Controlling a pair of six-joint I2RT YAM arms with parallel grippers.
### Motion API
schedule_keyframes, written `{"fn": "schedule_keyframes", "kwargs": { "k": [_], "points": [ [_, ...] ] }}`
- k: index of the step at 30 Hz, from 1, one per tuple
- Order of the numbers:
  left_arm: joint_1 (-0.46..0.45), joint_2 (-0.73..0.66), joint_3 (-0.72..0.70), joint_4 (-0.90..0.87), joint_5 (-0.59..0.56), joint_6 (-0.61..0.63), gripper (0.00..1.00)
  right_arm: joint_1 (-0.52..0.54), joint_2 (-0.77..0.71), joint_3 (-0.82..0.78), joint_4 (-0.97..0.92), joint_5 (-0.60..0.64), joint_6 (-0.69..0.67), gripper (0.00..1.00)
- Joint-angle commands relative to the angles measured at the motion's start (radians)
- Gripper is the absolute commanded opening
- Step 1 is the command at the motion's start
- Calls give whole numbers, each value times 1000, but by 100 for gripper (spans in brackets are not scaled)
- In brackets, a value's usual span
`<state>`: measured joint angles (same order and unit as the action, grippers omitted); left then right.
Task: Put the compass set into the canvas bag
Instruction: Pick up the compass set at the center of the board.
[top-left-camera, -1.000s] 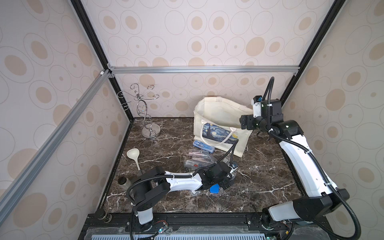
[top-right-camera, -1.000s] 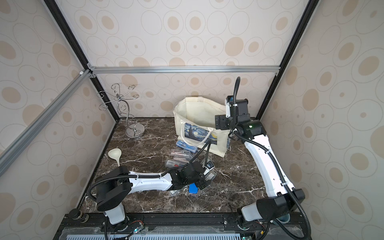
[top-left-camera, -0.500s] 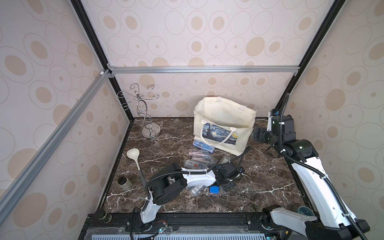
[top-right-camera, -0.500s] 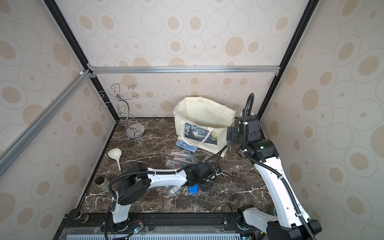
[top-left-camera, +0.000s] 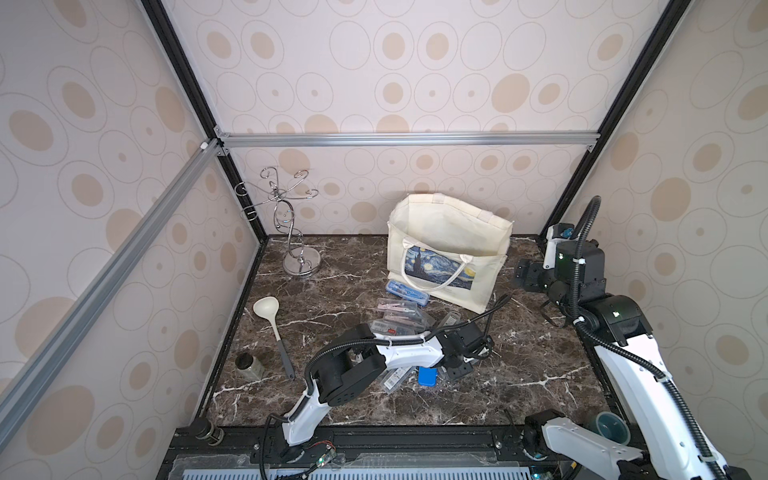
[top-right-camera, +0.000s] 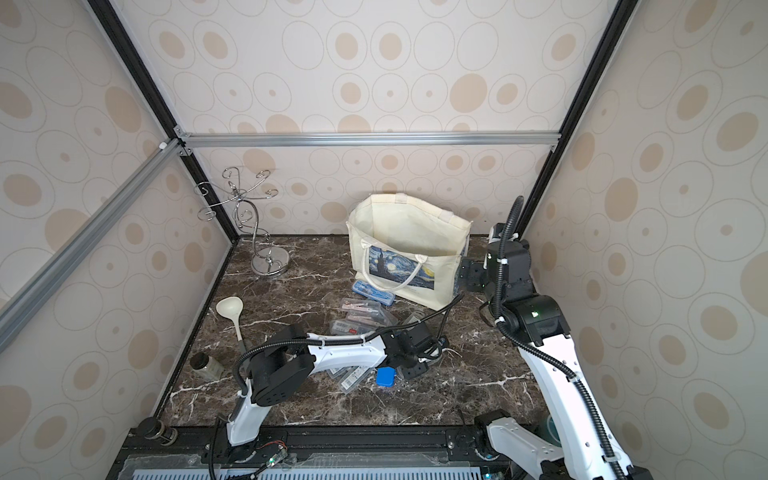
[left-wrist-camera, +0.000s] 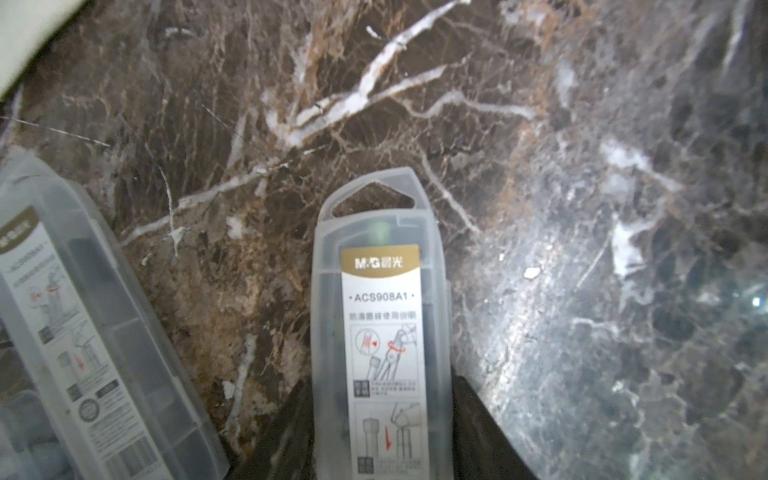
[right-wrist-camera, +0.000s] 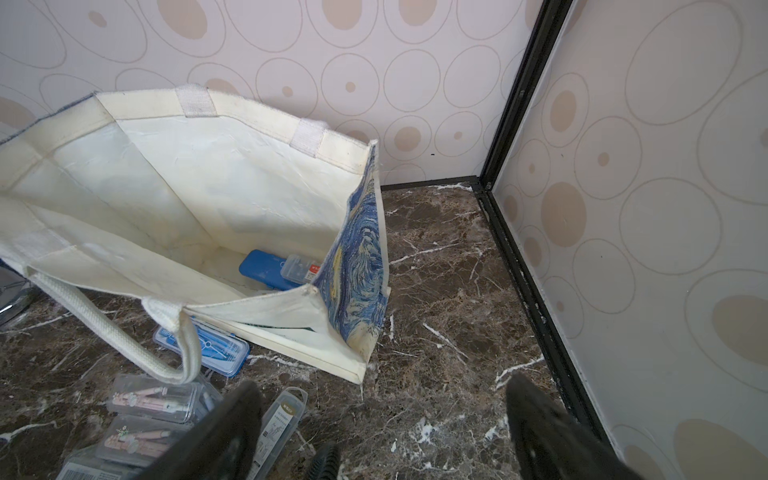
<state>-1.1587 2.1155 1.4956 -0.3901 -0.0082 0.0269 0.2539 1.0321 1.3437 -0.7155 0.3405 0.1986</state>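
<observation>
The left hand (left-wrist-camera: 382, 428) was closing on a compass set (left-wrist-camera: 380, 291), a clear plastic case with a white and gold label; its dark fingers (left-wrist-camera: 478, 415) were at the two long edges; the case pointed out over the dark marble tabletop (left-wrist-camera: 582, 208), and whether it rested there or hung just clear could not be told; a second clear case (left-wrist-camera: 83, 332) lay just beside it; in both top views that hand sat low among a scatter of cases in front of the canvas bag (top-left-camera: 490, 274), apart from it; the bag stood upright and open-mouthed near the back wall, with a blue case (right-wrist-camera: 266, 268) lying in its bottom; the right hand (right-wrist-camera: 384, 386) hung beside the bag, jaws spread wide, holding nothing.
</observation>
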Motion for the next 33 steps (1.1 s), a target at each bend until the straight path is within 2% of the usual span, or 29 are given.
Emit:
{"fn": "schedule_keyframes", "kwargs": {
  "k": [1, 5, 13, 22, 28, 33],
  "points": [
    [-8, 34, 2, -74, -15, 13, 40, -3, -17, -24, 22, -1, 10, 93],
    [-8, 3, -31, 1, -38, 13, 36, -3, -15, -31, 33, -29, 6, 93],
    [-7, -103, -129, 202, -94, 20, 35, -4, -3, -31, 46, -79, 3, 93],
    [-6, -297, -310, 480, -159, 19, 34, -3, 17, -33, 52, -170, -20, 93],
    [-4, -439, -429, 646, -281, 5, 35, -3, 40, -24, 60, -293, -32, 93],
    [8, -545, -512, 762, -372, -11, 36, -3, 60, -12, 86, -448, -37, 93]
  ]
}}
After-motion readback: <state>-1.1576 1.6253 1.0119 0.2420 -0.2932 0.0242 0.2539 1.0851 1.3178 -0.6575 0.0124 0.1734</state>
